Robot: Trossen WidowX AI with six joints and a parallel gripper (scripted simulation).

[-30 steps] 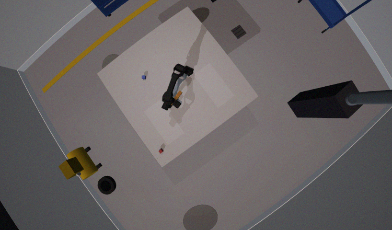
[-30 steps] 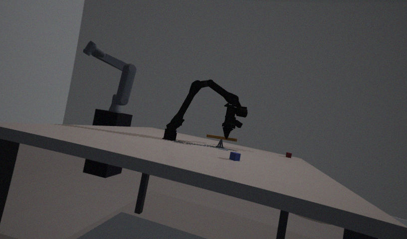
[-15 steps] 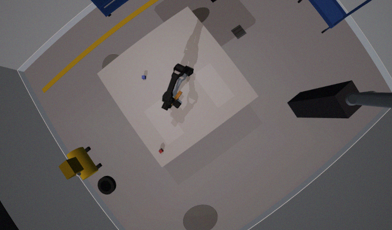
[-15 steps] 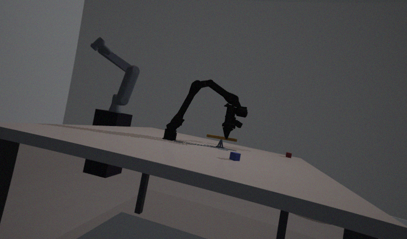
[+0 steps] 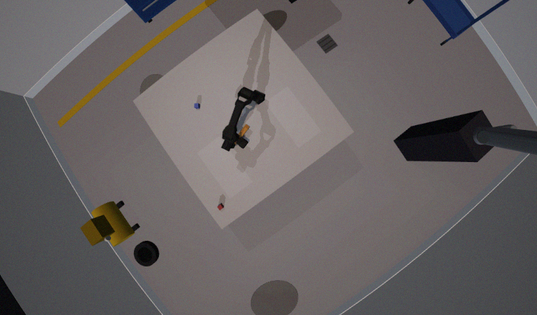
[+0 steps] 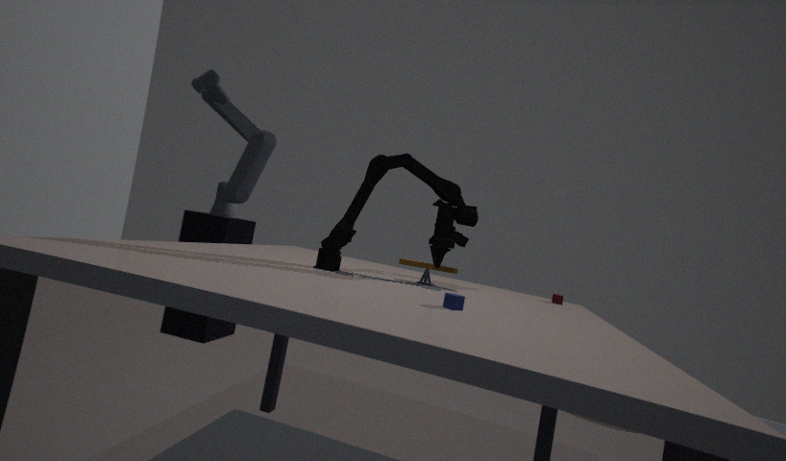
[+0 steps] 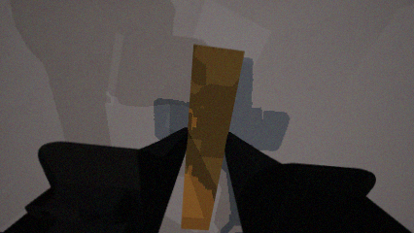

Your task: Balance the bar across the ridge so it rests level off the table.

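The orange bar (image 5: 244,129) (image 6: 411,263) (image 7: 211,97) is held in my gripper (image 6: 437,266) (image 7: 206,134), which is shut on it from both sides, pointing down. The blue-grey ridge (image 6: 425,279) (image 7: 276,130) stands on the table under the bar, near its middle. In the exterior view the bar's underside meets or nearly meets the ridge's top; I cannot tell whether they touch. Both bar ends are above the table. My fingers grip slightly to the right of the ridge there. The bar looks close to parallel with the table; exact level is unclear. The bar hides part of the ridge in the wrist view.
A blue cube (image 5: 196,105) (image 6: 453,302) and a red cube (image 5: 220,206) (image 6: 557,299) lie on the table (image 5: 177,128) (image 6: 351,308), away from the bar. Another arm (image 6: 251,165) stands on a dark pedestal beyond the table.
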